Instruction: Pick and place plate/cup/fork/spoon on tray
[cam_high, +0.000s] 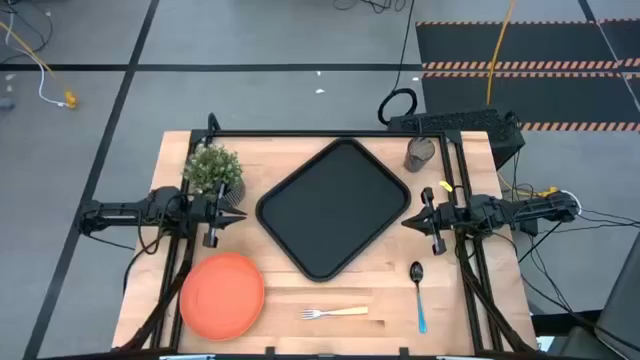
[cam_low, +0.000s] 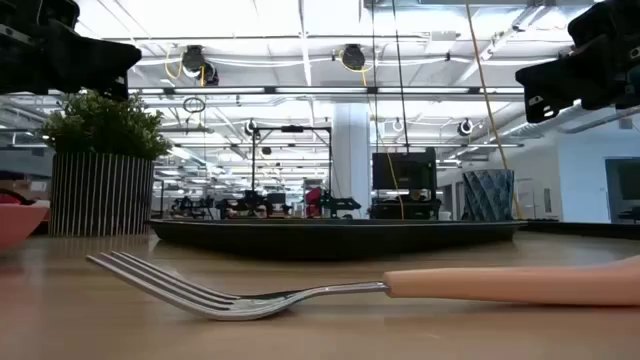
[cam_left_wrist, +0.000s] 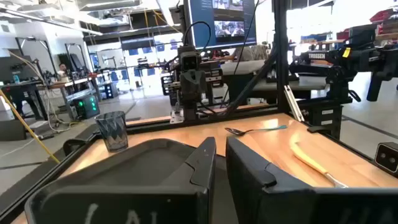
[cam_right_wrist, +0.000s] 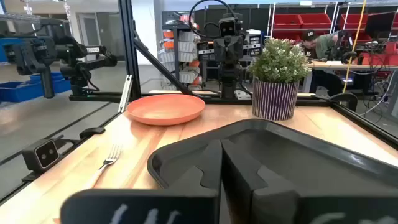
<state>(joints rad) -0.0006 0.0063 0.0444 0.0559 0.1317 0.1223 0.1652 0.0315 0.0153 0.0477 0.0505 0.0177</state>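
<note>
The black tray (cam_high: 335, 207) lies turned at an angle in the middle of the table. The orange plate (cam_high: 222, 292) rests flat at the near left. The tan-handled fork (cam_high: 335, 313) lies near the front edge. The blue-handled spoon (cam_high: 418, 295) lies to the fork's right. The dark grey cup (cam_high: 420, 152) stands at the far right, beyond the tray. My left gripper (cam_high: 238, 216) hovers shut and empty just off the tray's left side. My right gripper (cam_high: 407, 221) hovers shut and empty off the tray's right side. Both point toward the tray.
A potted green plant (cam_high: 214, 170) stands at the far left, close behind my left gripper. A black frame rail (cam_high: 330, 133) runs along the table's far edge. Bare wood shows between the tray and the fork.
</note>
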